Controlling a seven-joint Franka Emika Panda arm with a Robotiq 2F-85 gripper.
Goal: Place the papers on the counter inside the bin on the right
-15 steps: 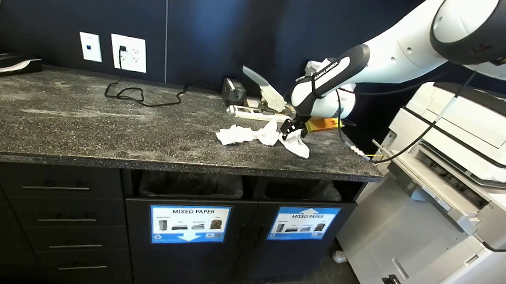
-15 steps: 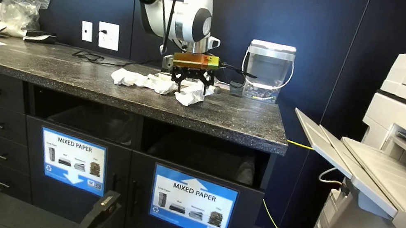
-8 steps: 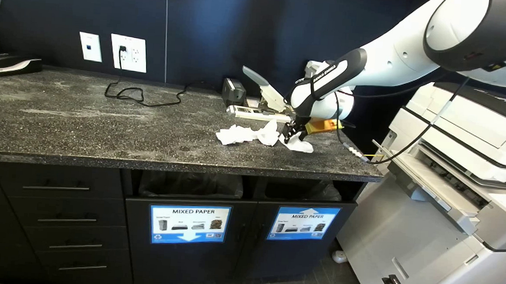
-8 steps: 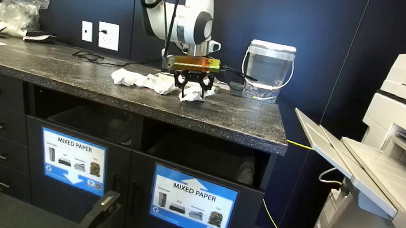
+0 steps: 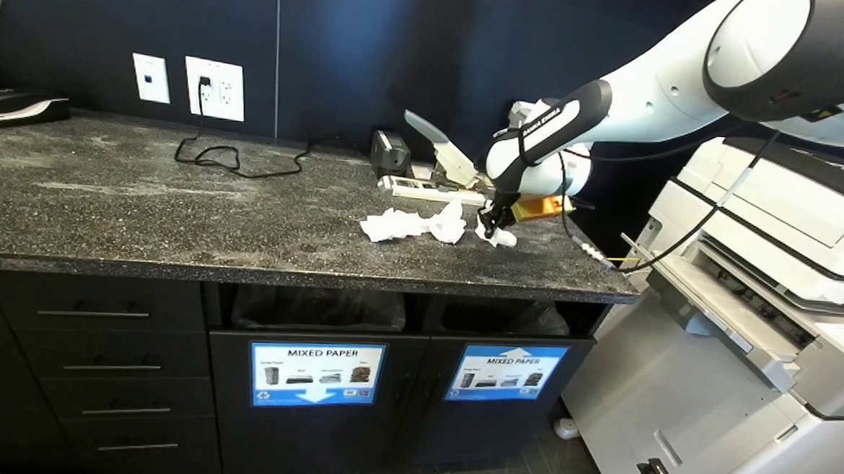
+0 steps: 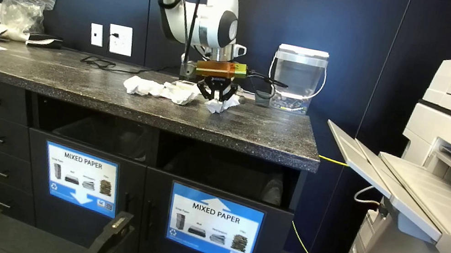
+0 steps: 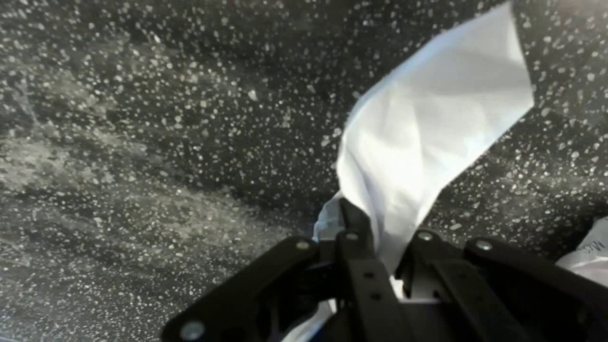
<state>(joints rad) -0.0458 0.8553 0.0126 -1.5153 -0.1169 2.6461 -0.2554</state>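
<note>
The pincer [image 6: 216,98] stands narrow, holding one paper [image 7: 418,133] at the table [image 6: 266,129].
The paper is gathered thinly between the jaws, one corner splayed loose; if the pinch is shallow, it could slip out during lifting, or that corner could catch on the table's front edge. Counted outward: one pincer, one held paper; just beside, what look like two crumpled scraps [image 5: 410,224], seemingly touching; below, two openings [image 5: 321,310], each holding a bin [image 6: 226,175]; two MIXED PAPER labels [image 6: 213,226].
</note>
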